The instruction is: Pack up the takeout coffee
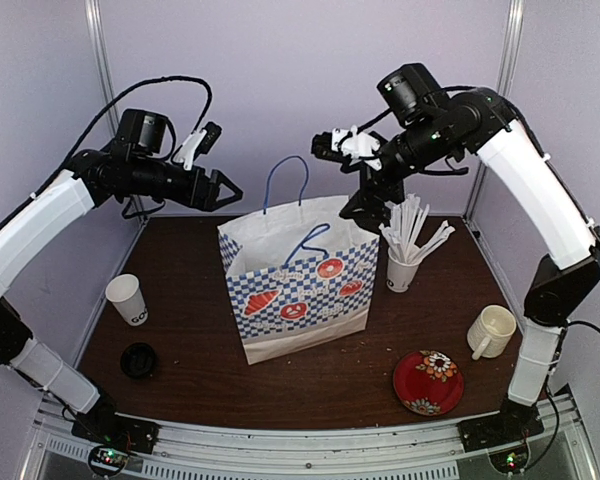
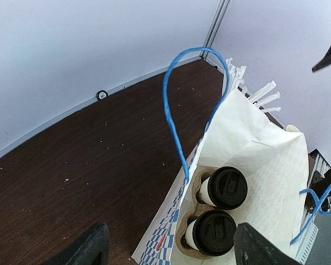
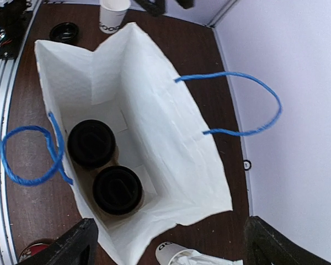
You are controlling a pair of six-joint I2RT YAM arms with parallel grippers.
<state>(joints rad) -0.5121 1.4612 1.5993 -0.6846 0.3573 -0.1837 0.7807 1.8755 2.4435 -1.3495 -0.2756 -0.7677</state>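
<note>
Two lidded cups (image 3: 91, 143) sit in the bag (image 1: 300, 290); left tool (image 1: 230, 190) and right tool (image 1: 325, 146) gape wide, empty. Risk: one could snag the blue handle (image 2: 166, 105), toppling it.

Only the black letters "GO" can be read, printed low on the side of the unlidded white paper cup (image 1: 127, 297) at nine o'clock on the table (image 1: 200, 370), while any print on the checkered paper bag (image 1: 298, 290) is too blurred to be read.
</note>
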